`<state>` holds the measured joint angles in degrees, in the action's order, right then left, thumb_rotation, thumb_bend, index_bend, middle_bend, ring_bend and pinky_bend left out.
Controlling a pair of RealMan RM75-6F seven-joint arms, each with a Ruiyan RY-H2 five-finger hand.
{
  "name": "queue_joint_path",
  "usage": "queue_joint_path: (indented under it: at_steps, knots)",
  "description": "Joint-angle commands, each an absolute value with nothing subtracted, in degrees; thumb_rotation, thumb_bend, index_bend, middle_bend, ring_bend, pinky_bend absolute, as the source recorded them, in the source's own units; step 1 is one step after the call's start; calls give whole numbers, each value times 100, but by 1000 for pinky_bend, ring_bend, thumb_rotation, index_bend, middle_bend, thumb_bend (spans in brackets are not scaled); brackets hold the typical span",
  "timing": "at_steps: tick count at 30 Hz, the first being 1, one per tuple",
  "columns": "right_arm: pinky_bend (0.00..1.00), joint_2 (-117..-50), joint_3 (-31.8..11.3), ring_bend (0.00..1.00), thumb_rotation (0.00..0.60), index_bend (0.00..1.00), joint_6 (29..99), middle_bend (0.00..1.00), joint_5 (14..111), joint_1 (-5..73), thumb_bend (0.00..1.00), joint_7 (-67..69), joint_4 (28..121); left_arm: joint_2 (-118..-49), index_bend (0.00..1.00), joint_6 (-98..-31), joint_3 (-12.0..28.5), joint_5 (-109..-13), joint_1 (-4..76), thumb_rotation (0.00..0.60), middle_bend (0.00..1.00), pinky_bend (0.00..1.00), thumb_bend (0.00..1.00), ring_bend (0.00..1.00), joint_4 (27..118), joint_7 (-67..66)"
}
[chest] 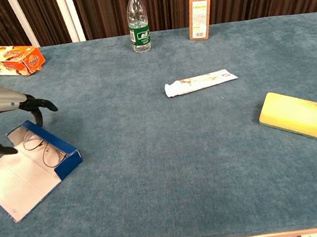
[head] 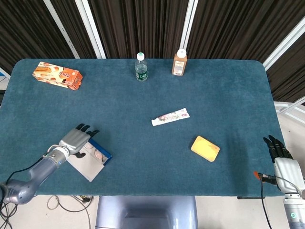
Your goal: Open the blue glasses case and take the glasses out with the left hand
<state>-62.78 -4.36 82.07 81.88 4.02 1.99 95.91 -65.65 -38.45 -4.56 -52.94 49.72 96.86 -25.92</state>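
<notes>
The blue glasses case lies open at the chest view's lower left, grey flap flat, glasses resting inside.

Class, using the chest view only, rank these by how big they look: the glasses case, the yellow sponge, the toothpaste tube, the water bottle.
1. glasses case, lying open and nearest the camera
2. yellow sponge
3. toothpaste tube and water bottle: too alike to rank, and the bottle stands farther back

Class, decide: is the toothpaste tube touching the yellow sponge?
Apart. The chest view shows a wide strip of bare blue cloth between the toothpaste tube and the yellow sponge; the head view agrees.
</notes>
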Motion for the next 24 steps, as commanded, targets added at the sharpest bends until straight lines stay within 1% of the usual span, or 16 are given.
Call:
queue_joint_path:
  at_steps: [1,24]
  knots:
    - [187,-6277,-432,0,600,0,8209,0,8196,401,233,202,9592,-6485,0,-3875,-529,-5376,4892,600,249,18,248,0,9738,-2515]
    - [187,-6272,-434,0,600,0,8218,0,8189,393,233,205,9614,-5995,0,-4026,-825,-6339,4372,600,295,18,248,0,10185,-1871]
